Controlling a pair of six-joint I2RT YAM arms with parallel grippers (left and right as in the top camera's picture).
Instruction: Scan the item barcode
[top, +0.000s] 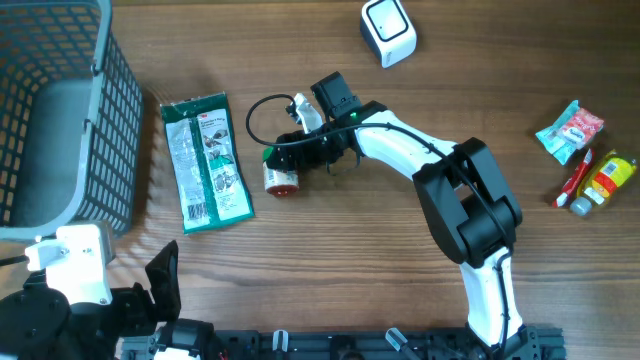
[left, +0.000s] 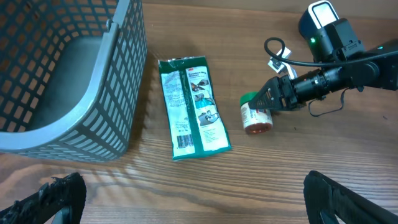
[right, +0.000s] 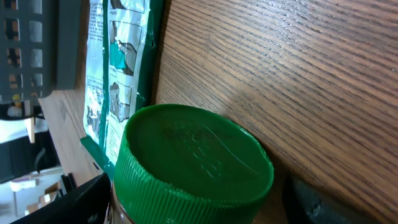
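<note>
A small jar (top: 282, 178) with a green ribbed lid (right: 193, 162) and a red base lies on its side on the wooden table, just right of a green packet (top: 205, 160). My right gripper (top: 287, 156) reaches in from the right and straddles the lid end, open. One finger (right: 81, 199) is close against the jar (left: 255, 115) and the other finger (right: 323, 199) stands a little off it. The white barcode scanner (top: 388, 30) sits at the far edge, apart from the jar. My left gripper (left: 199, 199) hangs open over bare wood at the near left, holding nothing.
A grey mesh basket (top: 110, 120) fills the far left corner. The green packet (left: 193, 106) lies label up between the basket (left: 118, 93) and the jar. A teal pouch (top: 570, 130) and a yellow bottle (top: 608, 180) lie at the right edge.
</note>
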